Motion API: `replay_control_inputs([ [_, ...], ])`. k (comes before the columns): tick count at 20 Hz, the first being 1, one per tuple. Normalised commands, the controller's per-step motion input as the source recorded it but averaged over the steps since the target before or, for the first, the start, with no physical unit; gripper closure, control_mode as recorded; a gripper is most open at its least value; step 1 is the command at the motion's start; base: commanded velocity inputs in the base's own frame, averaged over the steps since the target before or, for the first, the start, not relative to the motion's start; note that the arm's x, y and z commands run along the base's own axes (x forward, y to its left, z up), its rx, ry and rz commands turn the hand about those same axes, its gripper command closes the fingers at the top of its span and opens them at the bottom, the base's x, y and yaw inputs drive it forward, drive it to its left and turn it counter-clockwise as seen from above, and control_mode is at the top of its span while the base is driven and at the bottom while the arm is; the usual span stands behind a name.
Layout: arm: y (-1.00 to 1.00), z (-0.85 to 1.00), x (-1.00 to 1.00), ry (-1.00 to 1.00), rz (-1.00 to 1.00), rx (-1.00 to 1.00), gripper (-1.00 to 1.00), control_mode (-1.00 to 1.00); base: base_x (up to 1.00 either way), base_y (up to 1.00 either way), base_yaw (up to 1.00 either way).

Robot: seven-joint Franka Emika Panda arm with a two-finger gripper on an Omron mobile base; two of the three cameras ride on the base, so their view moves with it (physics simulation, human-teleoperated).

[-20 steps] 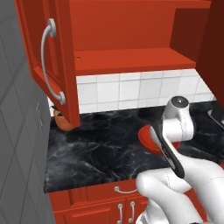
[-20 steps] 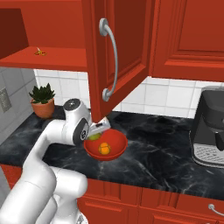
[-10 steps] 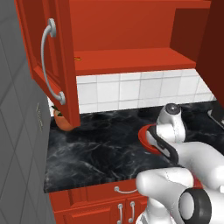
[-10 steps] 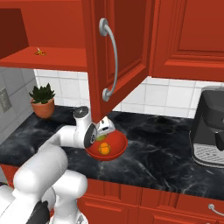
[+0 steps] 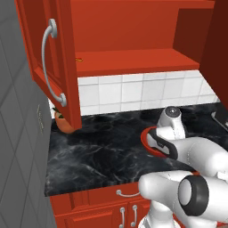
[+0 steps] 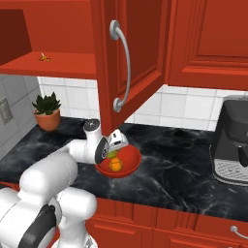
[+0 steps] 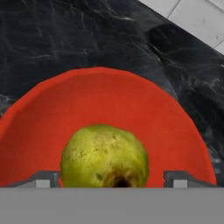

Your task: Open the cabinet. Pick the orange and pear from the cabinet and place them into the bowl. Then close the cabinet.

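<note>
Gripper (image 7: 113,179) fingers flank the pear (image 7: 105,156), apart, over the bowl (image 7: 39,113).

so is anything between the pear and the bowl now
Nothing visible. The pear sits over the bowl's red inside, between the spread tips of the gripper, with the orange already lying in the bowl.

Glossy red wall cabinet (image 6: 145,53): door open, shelf exposed. Wide shallow red bowl (image 6: 130,163) upright on black marble counter. Small round orange (image 6: 115,165) lies inside bowl. Yellow-green pear (image 7: 105,158) inside bowl too, dark stem end visible.
</note>
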Motion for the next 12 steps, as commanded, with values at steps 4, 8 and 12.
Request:
replay_control_inputs([
  [4, 0.00, 0.10, 0.00, 0.00, -0.01, 0.00, -1.00, -1.00, 0.00, 0.00, 0.00],
  [8, 0.00, 0.42, -0.05, -0.01, -0.05, 0.00, -1.00, -1.00, 0.00, 0.00, 0.00],
  [12, 0.00, 0.91, -0.41, -0.10, -0.07, 0.00, -1.00, -1.00, 0.00, 0.00, 0.00],
])
